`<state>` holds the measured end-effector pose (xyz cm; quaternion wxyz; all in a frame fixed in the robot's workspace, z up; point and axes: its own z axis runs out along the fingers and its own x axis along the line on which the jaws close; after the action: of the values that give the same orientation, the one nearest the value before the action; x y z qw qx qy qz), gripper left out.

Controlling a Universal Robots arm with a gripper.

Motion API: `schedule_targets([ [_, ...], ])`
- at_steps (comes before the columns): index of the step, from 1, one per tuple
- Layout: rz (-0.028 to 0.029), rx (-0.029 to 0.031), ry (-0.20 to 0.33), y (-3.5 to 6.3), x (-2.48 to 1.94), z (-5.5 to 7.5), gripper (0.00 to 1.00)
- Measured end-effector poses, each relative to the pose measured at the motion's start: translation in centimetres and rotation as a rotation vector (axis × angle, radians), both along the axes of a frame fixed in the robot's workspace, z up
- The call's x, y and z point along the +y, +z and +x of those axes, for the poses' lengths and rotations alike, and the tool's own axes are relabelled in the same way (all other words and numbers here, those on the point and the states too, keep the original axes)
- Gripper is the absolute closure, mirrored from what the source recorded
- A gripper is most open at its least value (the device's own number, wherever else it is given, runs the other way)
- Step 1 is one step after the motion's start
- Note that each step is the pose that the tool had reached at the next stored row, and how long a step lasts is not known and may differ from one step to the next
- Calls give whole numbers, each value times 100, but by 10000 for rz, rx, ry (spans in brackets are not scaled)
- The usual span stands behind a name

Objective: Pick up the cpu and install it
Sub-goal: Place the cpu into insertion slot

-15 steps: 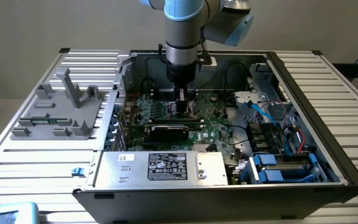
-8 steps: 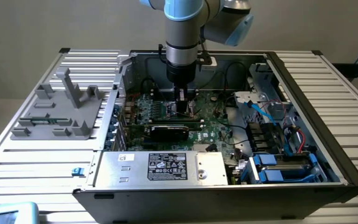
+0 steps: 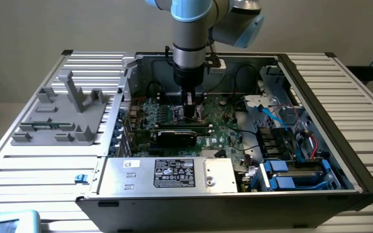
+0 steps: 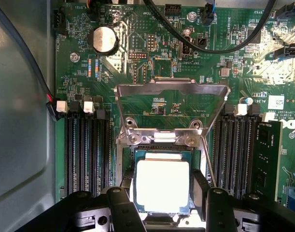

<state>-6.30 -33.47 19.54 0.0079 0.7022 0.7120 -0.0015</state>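
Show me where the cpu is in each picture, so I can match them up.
Exterior view: the cpu is hidden under the gripper, mid-case over the green board.
Wrist view: the cpu is the pale square at the gripper, next to the raised metal frame.
Shared landmark: the green board, which surrounds that spot in both views.

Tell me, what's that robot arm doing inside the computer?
It's putting a chip into an open computer case. The gripper holds the cpu by two of its sides, right at its socket on the green motherboard. The socket's metal cover is flipped open, so the cpu isn't locked in yet.
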Motion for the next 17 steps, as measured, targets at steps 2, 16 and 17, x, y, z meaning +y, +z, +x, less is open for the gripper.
schedule_targets([
  [2, 0, 0, 0, -1, 0, 0, 44],
  [16, 70, -14, -10, -2, 1, -6, 44],
  [17, 70, -19, -10, -2, 0, -6, 44],
])
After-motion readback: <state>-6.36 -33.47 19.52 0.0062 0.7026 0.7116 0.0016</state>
